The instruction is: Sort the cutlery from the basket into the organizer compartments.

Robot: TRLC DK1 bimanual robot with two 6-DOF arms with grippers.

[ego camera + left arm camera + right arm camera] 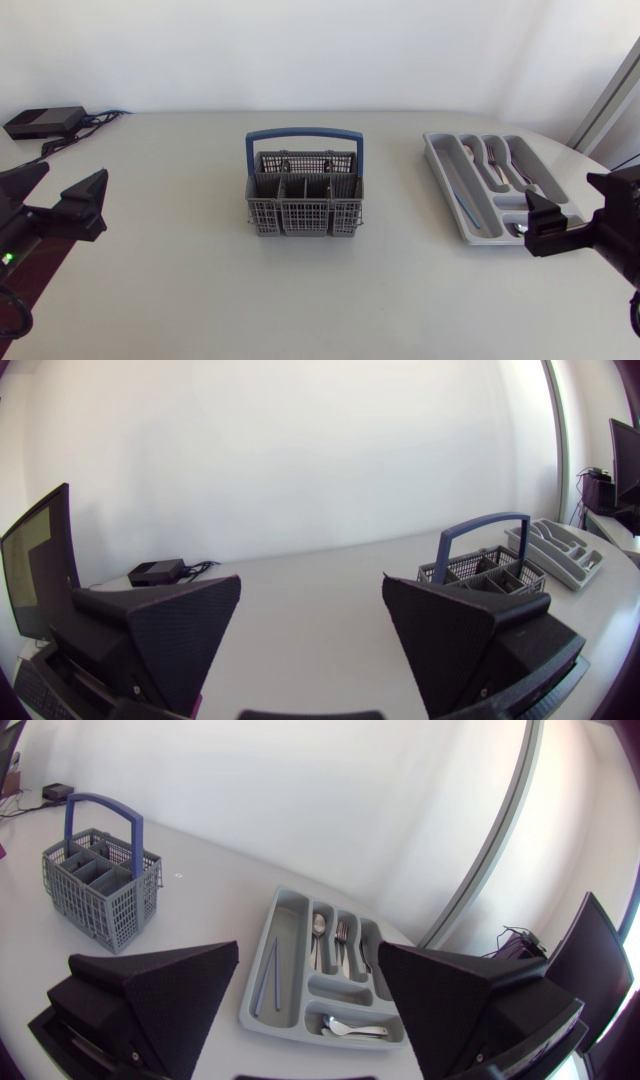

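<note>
Basket (pixel 304 205) sits on the worktop (pixel 180 290) well ahead of both end effectors, roughly midway between them, with its long axis running arm to arm and no cutlery visible inside. Organizer (pixel 262 982) lies just ahead of the right end effector (pixel 308 948) and holds forks (pixel 340 935). Left end effector (pixel 312 582) and the right 1 are both wide open, holding nothing.
</note>
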